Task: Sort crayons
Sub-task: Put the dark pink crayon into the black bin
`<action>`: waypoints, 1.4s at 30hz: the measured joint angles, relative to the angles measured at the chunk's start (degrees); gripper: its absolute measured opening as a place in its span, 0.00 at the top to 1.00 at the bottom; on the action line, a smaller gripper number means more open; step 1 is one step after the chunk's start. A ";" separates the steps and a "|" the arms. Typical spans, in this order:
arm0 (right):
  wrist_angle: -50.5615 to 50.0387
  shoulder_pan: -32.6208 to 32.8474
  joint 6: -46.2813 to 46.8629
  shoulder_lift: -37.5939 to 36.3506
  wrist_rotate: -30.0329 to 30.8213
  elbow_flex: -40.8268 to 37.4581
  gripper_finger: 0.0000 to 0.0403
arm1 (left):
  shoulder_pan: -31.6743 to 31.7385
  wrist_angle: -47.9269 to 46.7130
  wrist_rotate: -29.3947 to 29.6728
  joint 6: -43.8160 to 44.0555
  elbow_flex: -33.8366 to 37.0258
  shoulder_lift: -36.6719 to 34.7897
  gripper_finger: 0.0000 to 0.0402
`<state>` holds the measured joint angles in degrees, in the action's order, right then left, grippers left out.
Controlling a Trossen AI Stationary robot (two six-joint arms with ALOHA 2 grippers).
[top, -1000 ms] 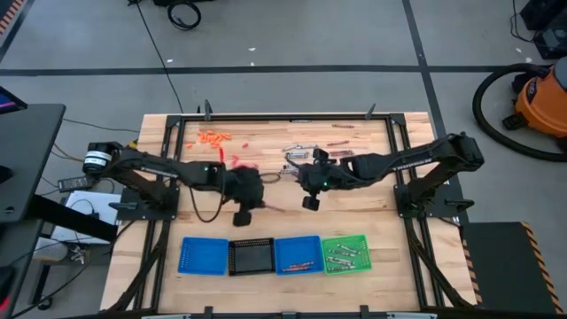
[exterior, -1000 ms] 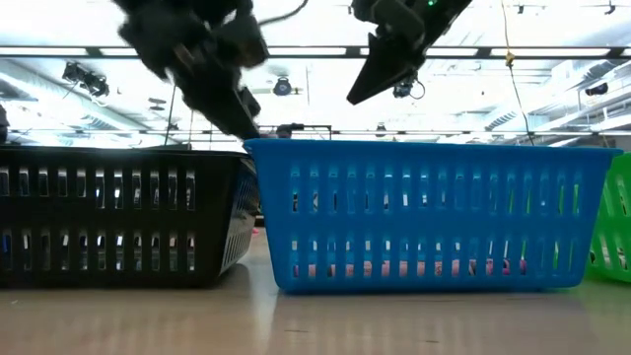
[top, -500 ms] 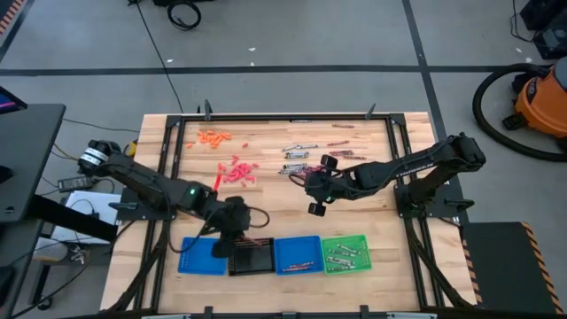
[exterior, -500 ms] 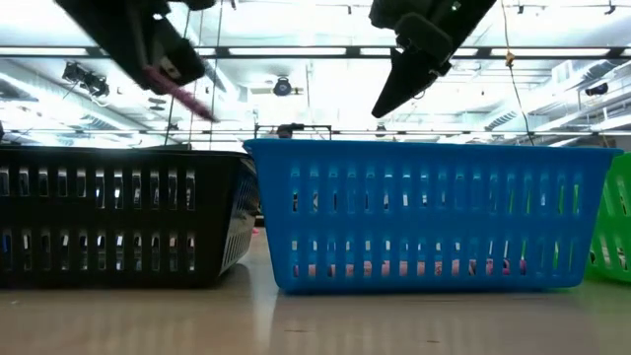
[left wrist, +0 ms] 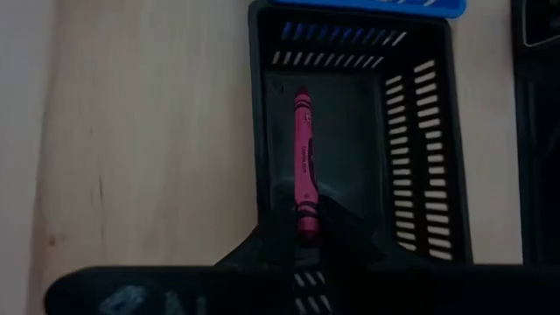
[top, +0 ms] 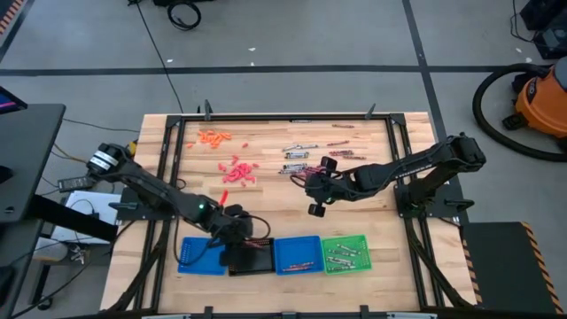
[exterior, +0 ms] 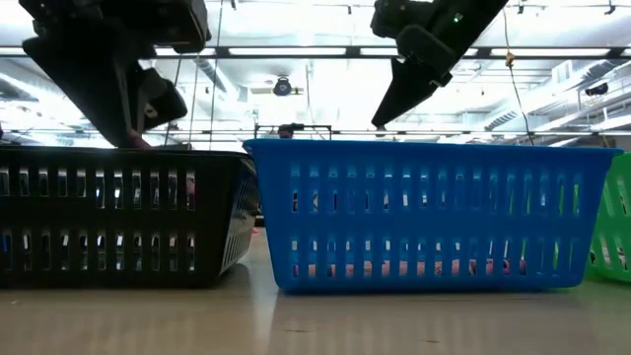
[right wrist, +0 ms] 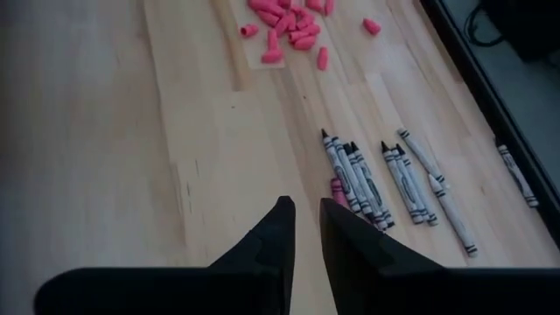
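Since the magenta crayon was pinched by its end between the left gripper's closed fingers, I had it hanging over the black tray right below the claw, lined up for a drop. Right gripper sat nearly closed, empty, parked short of the grey crayons just ahead, with the pink pile further out.

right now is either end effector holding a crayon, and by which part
The left end effector pinches a magenta crayon by one end, over the black tray. The right end effector holds nothing.
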<state>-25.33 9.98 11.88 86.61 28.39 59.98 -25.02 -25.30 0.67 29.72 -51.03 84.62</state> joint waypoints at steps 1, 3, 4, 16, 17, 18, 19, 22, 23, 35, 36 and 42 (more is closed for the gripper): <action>-0.13 -0.02 0.02 0.00 -0.34 -0.18 0.84 | -0.02 0.41 0.00 0.57 0.00 0.52 0.89; -0.35 -0.02 0.04 0.00 -1.45 -0.42 0.84 | -0.06 1.09 -0.11 1.43 0.00 1.27 0.89; -0.93 -0.02 0.04 0.00 -2.00 -0.48 0.84 | -0.29 1.21 -0.13 1.82 0.00 1.58 0.89; -6.87 -2.78 0.00 0.00 -6.60 -0.52 0.84 | -2.38 2.31 1.20 3.28 0.00 1.81 0.76; -6.88 -3.06 -0.13 0.00 -6.95 -0.52 0.84 | -2.40 2.58 1.19 3.27 0.00 1.81 0.73; -6.88 -3.30 -0.40 0.00 -7.30 -0.52 0.84 | -2.50 2.88 1.20 3.26 0.00 1.81 0.69; -6.87 -3.54 -0.75 0.00 -7.57 -0.52 0.84 | -2.57 3.06 1.10 3.23 0.00 1.81 0.66; -6.93 -4.44 -1.58 0.00 -7.86 -0.52 0.84 | -2.50 3.67 -0.90 2.02 0.00 1.64 0.59; -6.71 -4.92 -2.04 0.00 -7.98 -0.71 0.84 | -2.30 3.98 -1.41 1.60 0.00 1.31 0.57; 9.81 -15.57 -4.75 -0.04 -15.69 -14.58 0.84 | -0.85 4.04 15.83 -14.42 -0.02 -2.97 0.59; 10.11 -16.41 -4.66 -0.04 -15.95 -15.36 0.84 | -0.78 4.14 17.81 -15.82 -0.02 -2.97 0.59; 10.37 -19.96 -6.05 -0.02 -16.93 -18.20 0.84 | 1.67 4.26 20.79 -22.19 -0.02 -2.97 0.59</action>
<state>-14.97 -9.98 5.83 86.59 11.46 41.78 -23.35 -21.04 21.46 7.53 -51.05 81.65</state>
